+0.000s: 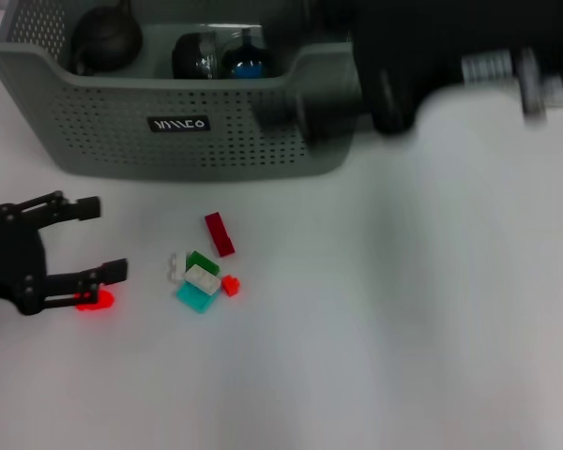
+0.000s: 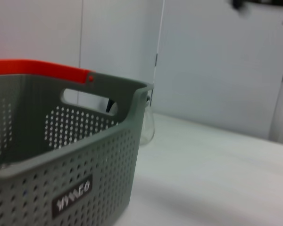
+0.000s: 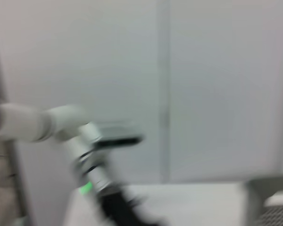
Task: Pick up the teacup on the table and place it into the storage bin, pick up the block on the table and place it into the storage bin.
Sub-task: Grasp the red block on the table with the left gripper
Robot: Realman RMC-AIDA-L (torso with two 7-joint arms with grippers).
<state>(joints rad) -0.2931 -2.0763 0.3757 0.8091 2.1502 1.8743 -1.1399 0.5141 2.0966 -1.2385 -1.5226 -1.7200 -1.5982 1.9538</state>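
grey-green storage bin (image 1: pixel 122 131) stands at the far left of the white bench (image 1: pixel 403 328), dark rounded items inside. left gripper (image 1: pixel 92 242) rests low at the near left, fingers apart, a red block (image 1: pixel 96 300) under its nearer finger. loose blocks (image 1: pixel 205 277) lie just right. right gripper (image 1: pixel 291 112) blurs beside the bin's right end; it is open.
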